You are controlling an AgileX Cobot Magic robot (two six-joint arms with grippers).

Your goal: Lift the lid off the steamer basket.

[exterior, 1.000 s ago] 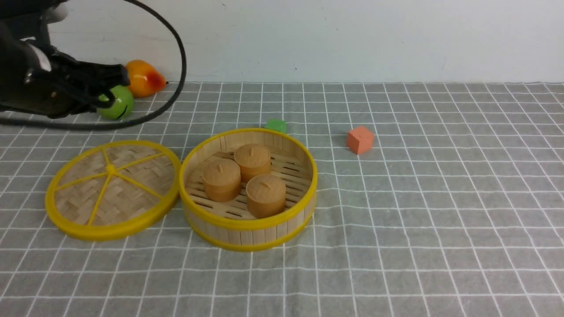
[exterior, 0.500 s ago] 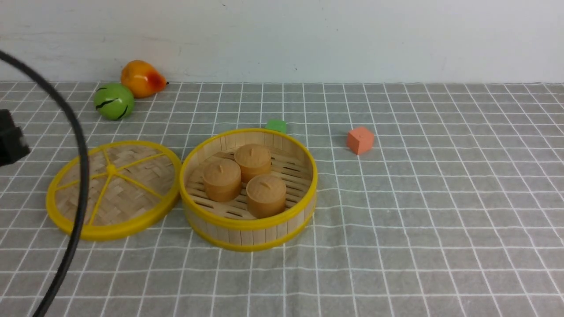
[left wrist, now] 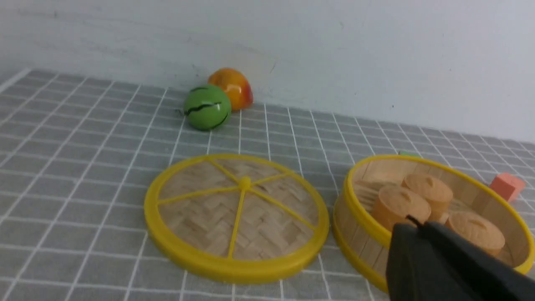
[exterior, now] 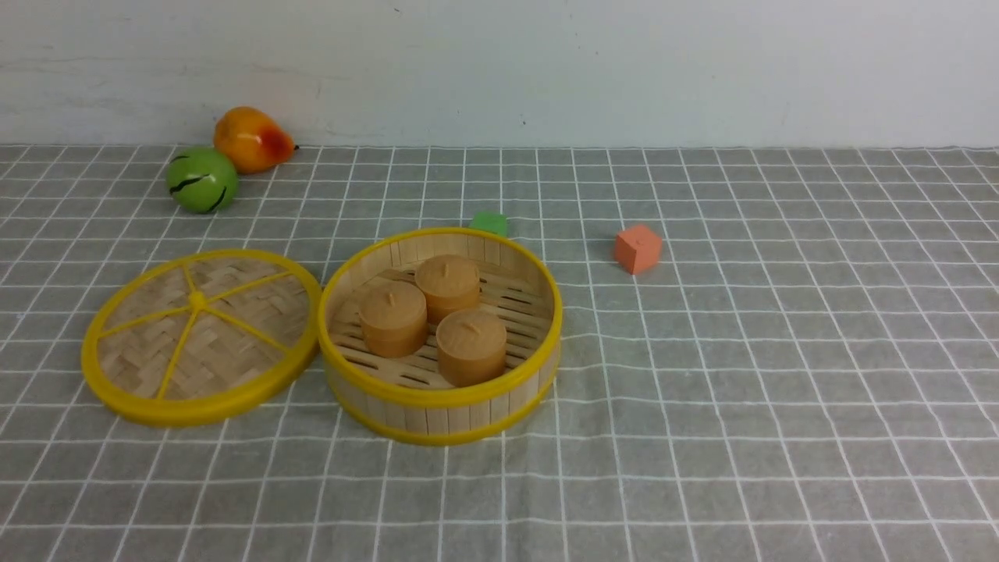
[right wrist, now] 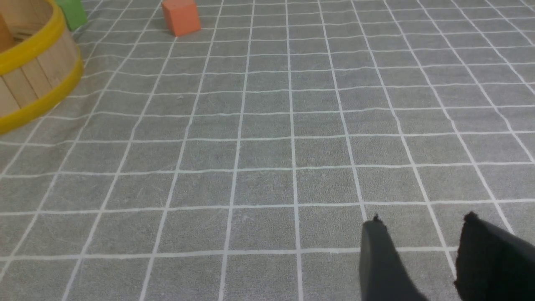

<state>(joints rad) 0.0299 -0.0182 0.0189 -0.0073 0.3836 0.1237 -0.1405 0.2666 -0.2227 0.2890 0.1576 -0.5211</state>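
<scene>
Your lid [exterior: 226, 351] lies flat on the tabletop [exterior: 741, 375] beside the steamer basket [exterior: 437, 396]; right pincer [right wrist: 423, 218] apart, left pincer [left wrist: 418, 225] seemingly together.

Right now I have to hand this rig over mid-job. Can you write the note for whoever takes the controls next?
Left gripper: looks shut, holds nothing, clear of the lid.
Right gripper: open, empty, over the cloth on the robot's right of the steamer basket.
Lid: off, lying flat on the cloth close beside the basket, on its left.
Basket: uncovered, three brown buns showing inside.
Done: lid removed and released.
Left: nothing on the task itself. Neither arm shows in the front view.
</scene>
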